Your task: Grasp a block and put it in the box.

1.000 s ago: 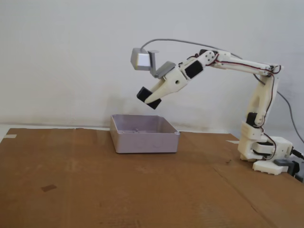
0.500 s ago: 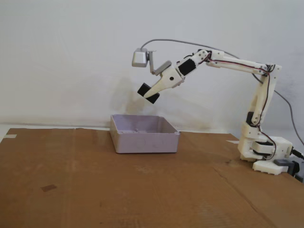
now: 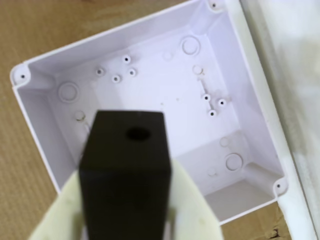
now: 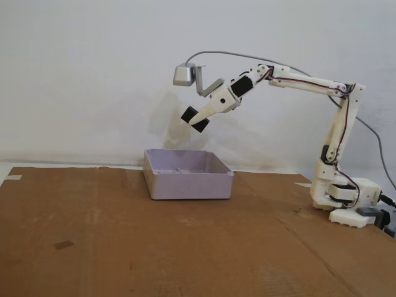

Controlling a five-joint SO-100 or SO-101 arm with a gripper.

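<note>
My gripper [image 4: 197, 120] is shut on the matte black block [image 4: 192, 118], holding it high in the air above the box [image 4: 187, 175] in the fixed view. In the wrist view the block [image 3: 126, 170] fills the lower middle, clamped between my cream fingers [image 3: 192, 210], with a small round hole in its end face. Below it lies the pale lilac box [image 3: 45, 150], its floor bare apart from moulded studs and circles.
The box stands on brown cardboard [image 4: 154, 247] covering the table. A grey camera module [image 4: 183, 75] with a cable rides above my wrist. The arm's base [image 4: 346, 201] sits at the right. A white wall is close behind.
The arm has moved level, carrying the block at about the same height above the box. The grip on the block is unchanged.
</note>
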